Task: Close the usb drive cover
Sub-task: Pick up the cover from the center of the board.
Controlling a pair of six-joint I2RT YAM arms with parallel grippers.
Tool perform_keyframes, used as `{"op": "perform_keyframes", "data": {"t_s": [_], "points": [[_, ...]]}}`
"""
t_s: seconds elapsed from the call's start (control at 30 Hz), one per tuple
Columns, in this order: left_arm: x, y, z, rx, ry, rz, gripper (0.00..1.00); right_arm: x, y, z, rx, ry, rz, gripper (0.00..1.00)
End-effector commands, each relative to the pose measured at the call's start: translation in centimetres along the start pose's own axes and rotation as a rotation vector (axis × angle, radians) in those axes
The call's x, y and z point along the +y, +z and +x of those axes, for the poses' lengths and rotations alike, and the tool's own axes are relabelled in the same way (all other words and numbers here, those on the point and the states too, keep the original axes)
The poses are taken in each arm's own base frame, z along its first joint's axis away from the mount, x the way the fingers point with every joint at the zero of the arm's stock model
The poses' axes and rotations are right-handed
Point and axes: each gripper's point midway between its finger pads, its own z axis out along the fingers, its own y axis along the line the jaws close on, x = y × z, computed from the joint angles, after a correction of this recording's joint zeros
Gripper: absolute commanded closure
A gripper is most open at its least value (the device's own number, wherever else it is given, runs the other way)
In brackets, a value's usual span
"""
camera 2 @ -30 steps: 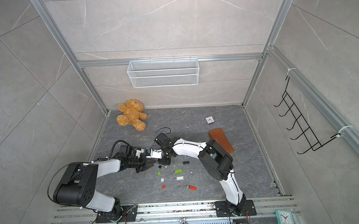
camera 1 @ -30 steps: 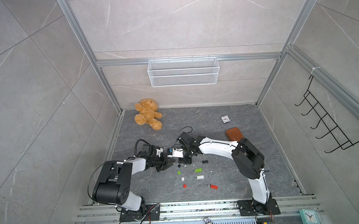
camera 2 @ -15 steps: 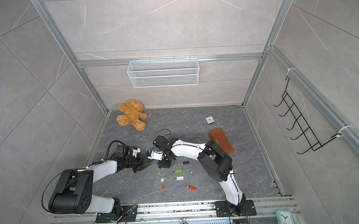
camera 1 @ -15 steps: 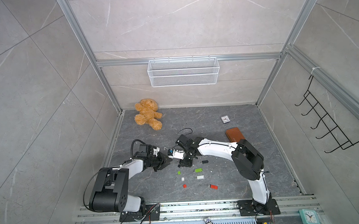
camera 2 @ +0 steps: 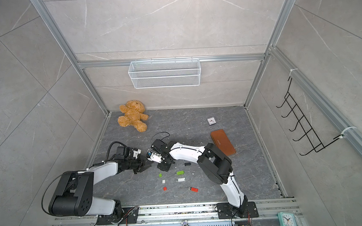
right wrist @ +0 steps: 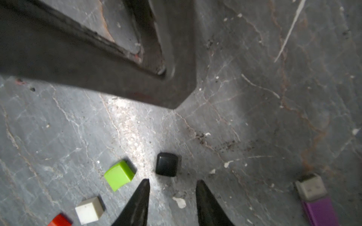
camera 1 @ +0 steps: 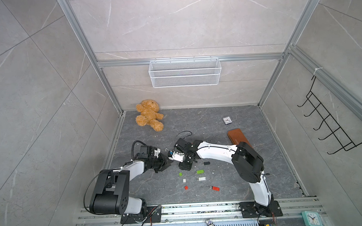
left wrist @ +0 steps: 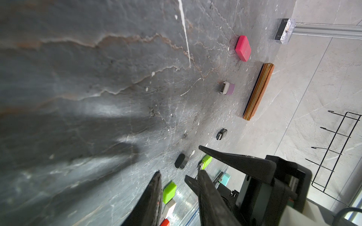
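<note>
- Container, wall: I see a wire basket (camera 1: 185, 84) hung on the back-wall rail. I cannot make out any contents through the mesh.
- Container, floor: a brown zip case (camera 1: 236, 137) lies flat beside the right arm's elbow. Its contents are hidden.
- Task items: the black cap (right wrist: 167, 164) sits on the floor just ahead of the tips of the right gripper (right wrist: 172, 181), not touching them. The black usb drive (camera 1: 206, 163) lies apart from it, near the right forearm, with its plug bare.
- Other loose parts: a green cap (right wrist: 119, 175), a white cap (right wrist: 89, 210) and a red cap (right wrist: 59, 221) lie in a row beside the black cap. A green usb drive (camera 1: 200, 171), a white usb drive (camera 1: 202, 179) and a red usb drive (camera 1: 215, 188) lie apart from their caps. A purple usb drive (right wrist: 317, 203) lies off to the other side, plug bare.
- Left arm: it reaches low from its base toward the middle of the floor. The left gripper (left wrist: 179, 173) is spread, with nothing between its fingers.
- Right arm: the elbow is folded, the forearm stretches across toward the left arm, and the wrist bends down. The right gripper points at the floor, fingers spread and holding nothing.
- Spacing: in both top views the two grippers sit close together, tip near tip.
- Background: a teddy bear (camera 1: 148, 116) and a small clock (camera 1: 226, 120) lie near the back wall.
</note>
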Motion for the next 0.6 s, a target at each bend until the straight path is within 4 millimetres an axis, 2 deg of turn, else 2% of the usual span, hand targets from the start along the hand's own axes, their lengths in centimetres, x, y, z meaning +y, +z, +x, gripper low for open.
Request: {"op": "perform_keyframes", "data": {"t_s": [0.0, 0.4, 0.57], "points": [[-0.3, -0.3, -0.1, -0.005, 0.027, 0.009, 0.65, 0.6, 0.6, 0.0, 0.027, 0.014, -0.007, 0.57], [-0.2, -0.3, -0.1, -0.007, 0.023, 0.008, 0.65, 0.2, 1.9, 0.2, 0.075, 0.036, 0.030, 0.60], [-0.1, -0.3, -0.1, -0.006, 0.023, 0.008, 0.65, 0.2, 1.8, 0.7, 0.092, 0.038, 0.034, 0.61]]}}
